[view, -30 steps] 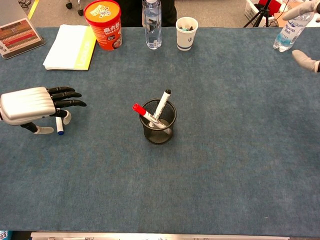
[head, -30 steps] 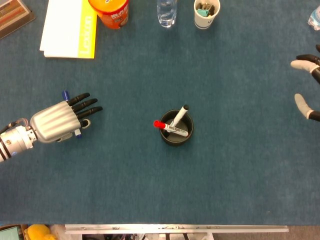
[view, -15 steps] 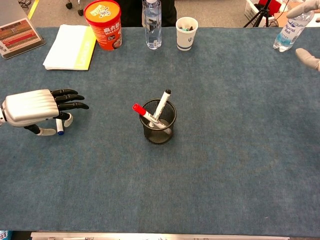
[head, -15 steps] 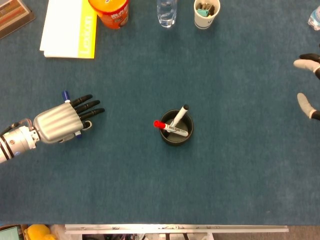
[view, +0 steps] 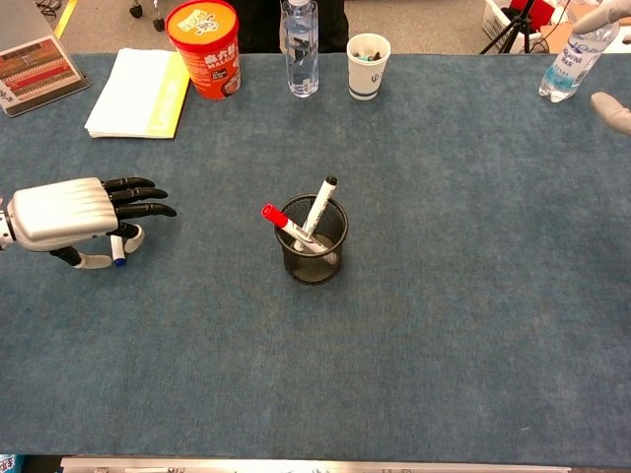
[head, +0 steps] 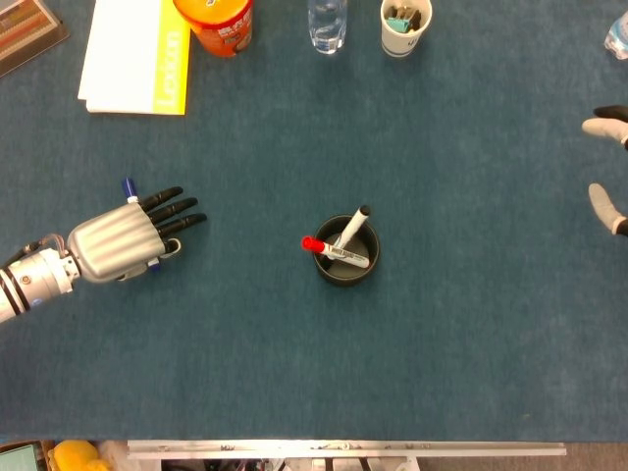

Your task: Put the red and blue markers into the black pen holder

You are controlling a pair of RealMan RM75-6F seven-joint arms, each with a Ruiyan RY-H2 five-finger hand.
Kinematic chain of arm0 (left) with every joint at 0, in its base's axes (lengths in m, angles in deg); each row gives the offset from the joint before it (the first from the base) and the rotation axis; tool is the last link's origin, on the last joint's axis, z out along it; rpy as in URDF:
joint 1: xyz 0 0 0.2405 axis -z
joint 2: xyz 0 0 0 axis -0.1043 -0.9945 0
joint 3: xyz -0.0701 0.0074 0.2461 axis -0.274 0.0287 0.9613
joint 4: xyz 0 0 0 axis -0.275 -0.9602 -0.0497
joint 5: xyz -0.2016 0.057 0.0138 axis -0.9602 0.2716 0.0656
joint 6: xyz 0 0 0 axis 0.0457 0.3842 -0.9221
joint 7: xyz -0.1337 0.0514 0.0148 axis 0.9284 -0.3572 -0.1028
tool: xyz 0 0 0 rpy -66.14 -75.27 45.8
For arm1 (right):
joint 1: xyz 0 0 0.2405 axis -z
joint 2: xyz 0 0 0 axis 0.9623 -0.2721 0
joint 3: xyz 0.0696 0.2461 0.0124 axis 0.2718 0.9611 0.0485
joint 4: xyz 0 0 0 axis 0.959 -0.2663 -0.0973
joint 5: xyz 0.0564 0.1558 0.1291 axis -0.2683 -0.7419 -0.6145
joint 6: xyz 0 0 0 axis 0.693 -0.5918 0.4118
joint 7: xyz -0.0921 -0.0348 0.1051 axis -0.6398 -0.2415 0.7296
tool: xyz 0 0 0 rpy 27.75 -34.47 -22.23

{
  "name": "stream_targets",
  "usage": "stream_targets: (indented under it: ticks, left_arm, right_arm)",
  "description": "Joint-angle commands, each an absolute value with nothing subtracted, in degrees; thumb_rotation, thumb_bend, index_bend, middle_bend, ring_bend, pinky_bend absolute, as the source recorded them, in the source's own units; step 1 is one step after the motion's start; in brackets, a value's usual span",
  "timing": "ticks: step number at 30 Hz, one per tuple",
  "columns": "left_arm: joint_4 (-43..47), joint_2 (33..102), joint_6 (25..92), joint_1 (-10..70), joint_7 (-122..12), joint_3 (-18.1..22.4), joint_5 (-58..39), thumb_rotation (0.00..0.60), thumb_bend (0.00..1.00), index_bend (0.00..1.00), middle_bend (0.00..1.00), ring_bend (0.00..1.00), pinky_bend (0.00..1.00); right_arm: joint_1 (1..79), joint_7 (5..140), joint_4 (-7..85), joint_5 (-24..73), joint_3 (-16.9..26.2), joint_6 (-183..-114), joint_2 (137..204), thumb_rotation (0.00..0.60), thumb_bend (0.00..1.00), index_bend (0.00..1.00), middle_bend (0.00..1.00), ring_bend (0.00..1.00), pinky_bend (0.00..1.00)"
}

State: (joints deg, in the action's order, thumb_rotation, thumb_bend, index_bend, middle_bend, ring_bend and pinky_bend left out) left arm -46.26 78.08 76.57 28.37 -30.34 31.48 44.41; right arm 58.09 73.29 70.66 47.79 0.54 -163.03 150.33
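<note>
Black mesh pen holder (view: 313, 241) stands mid-table with the red marker (view: 279, 221) leaning inside it beside a black-capped marker (view: 320, 204). Far to its left, the left hand (view: 69, 210) hangs palm-down over the blue marker (head: 129, 187); whether its fingers grip it I cannot tell. Right hand (head: 608, 167) shows fingers spread, holding nothing.

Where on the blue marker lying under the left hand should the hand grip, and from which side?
Judging from both views: grip the mid-barrel of the blue-capped white marker from above. It lies flat on the blue cloth-covered table, running away from the robot, mostly hidden beneath the silver-backed left hand.
</note>
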Motion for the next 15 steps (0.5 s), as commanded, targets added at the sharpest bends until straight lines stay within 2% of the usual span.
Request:
stream_targets:
  ticks: [1,15]
  left_arm:
    - [-46.28,78.19,76.45,28.42,-30.4,31.57,44.34,0.6,0.23,0.49,0.11,0.0,0.08]
    - [-46.12,78.59,75.92,28.72,-30.12,32.0,43.91,0.6,0.23,0.53,0.11,0.0,0.08]
  right_arm:
    - [58.18,73.34,70.63,47.78,0.56,-163.1,150.3,0.6,0.36,0.28,0.24,0.05,0.0]
    - [58.74,73.74,70.54,47.92,0.68,-163.54,149.97,0.6,0.36,0.28,0.24,0.05,0.0]
